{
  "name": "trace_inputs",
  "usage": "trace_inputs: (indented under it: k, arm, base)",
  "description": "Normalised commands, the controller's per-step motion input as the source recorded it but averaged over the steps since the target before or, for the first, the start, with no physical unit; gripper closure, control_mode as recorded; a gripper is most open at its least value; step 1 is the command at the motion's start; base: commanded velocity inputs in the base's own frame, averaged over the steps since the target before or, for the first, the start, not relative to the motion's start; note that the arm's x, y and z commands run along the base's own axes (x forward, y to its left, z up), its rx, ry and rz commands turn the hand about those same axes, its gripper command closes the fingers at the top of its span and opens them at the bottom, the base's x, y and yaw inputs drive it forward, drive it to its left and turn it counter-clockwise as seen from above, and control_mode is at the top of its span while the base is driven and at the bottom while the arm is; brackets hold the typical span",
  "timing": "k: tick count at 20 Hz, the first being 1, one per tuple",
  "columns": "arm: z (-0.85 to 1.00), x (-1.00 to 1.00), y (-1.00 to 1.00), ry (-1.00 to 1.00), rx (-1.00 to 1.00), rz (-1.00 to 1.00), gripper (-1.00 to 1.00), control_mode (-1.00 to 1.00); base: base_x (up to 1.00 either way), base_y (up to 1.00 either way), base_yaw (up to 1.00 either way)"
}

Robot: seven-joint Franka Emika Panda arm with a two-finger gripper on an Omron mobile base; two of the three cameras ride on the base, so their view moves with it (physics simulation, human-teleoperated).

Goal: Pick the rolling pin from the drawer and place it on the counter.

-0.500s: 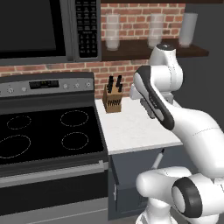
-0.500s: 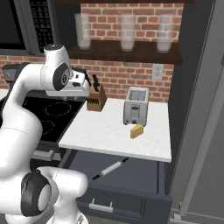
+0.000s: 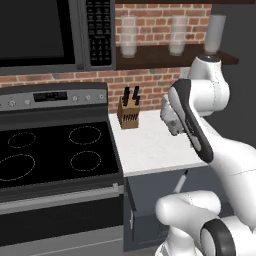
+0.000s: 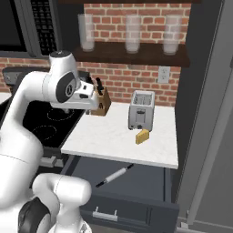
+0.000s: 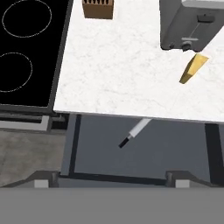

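Two dark finger tips (image 5: 43,183) rise at the bottom of our hand view, far apart from each other, so we read the jaws as wide and holding nothing. The gripper (image 4: 93,93) hangs high over the left part of the counter (image 4: 113,136), near the knife block (image 4: 102,102), and it touches nothing.

Below the tips we see the open drawer (image 5: 175,151). Its front rim runs just above the tips in the hand view, its left wall stands beside the stovetop (image 5: 26,57), and the white edge of the counter covers its back part. The floor of the drawer between these edges is bare around the rolling pin (image 5: 135,132), so there is room on both sides of it.

The rolling pin lies flat and slanted in the drawer, well below the jaws and between them in the hand view. One dark handle points to the front left; the other end goes under the counter edge. In the right base view we see it whole (image 4: 113,175), near the middle of the drawer.

On the counter, the toaster (image 4: 140,110) stands at the back, with a yellow wedge (image 4: 143,136) just in front of it.
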Motion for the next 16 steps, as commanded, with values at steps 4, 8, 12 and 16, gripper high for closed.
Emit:
trace_inputs:
  k: [4, 8, 12, 16]
  arm:
    - [-0.37, -0.67, 0.00, 0.00, 0.00, 0.00, -1.00, -1.00]
    - [0.00, 0.00, 0.00, 0.00, 0.00, 0.00, -1.00, 1.00]
    - [0.00, 0.00, 0.00, 0.00, 0.00, 0.00, -1.00, 1.00]
    - [0.00, 0.00, 0.00, 0.00, 0.00, 0.00, -1.00, 1.00]
  base:
    - [0.00, 0.00, 0.00]
    - [-0.76, 0.36, 0.00]
    - [-0.67, 0.72, -0.04]
    - [-0.56, 0.56, -0.05]
